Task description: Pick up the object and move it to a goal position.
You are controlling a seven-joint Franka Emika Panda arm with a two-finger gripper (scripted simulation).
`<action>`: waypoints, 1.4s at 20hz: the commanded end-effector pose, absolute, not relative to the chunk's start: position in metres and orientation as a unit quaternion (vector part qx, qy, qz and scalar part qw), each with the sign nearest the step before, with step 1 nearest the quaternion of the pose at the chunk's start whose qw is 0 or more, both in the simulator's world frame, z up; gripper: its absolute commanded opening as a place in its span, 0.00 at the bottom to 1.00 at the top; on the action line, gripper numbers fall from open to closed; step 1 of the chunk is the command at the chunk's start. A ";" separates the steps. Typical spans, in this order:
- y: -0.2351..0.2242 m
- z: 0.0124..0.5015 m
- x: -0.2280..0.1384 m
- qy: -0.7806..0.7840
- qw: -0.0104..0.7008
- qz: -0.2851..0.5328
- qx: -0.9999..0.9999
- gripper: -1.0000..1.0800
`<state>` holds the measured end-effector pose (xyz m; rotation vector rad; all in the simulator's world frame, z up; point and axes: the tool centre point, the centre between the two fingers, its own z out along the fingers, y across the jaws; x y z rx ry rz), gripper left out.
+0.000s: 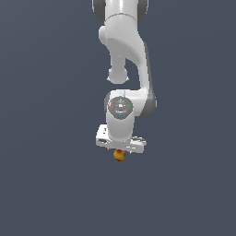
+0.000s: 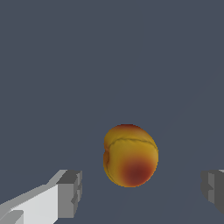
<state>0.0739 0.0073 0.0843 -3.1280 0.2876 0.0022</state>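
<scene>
The object [image 1: 119, 155] is a tiny rounded yellow-orange fruit-like item with red blotches. In the exterior view it shows just under the white gripper's base, and the fingers are hidden there. In the wrist view the object [image 2: 130, 155] lies between the two grey fingertips [image 2: 70, 194], with clear gaps on both sides. My gripper [image 2: 142, 192] is open and touches nothing.
The ground is a plain dark blue-grey surface [image 1: 46, 184] in both views. The white arm [image 1: 124, 55] reaches down from the top of the exterior view. No other objects show.
</scene>
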 end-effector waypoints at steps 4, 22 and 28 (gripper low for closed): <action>0.008 0.075 0.074 0.092 0.000 0.001 -0.996 0.96; 0.007 0.034 0.075 0.092 0.000 0.000 -0.996 0.00; 0.007 0.034 0.075 0.093 0.000 0.000 -0.996 0.00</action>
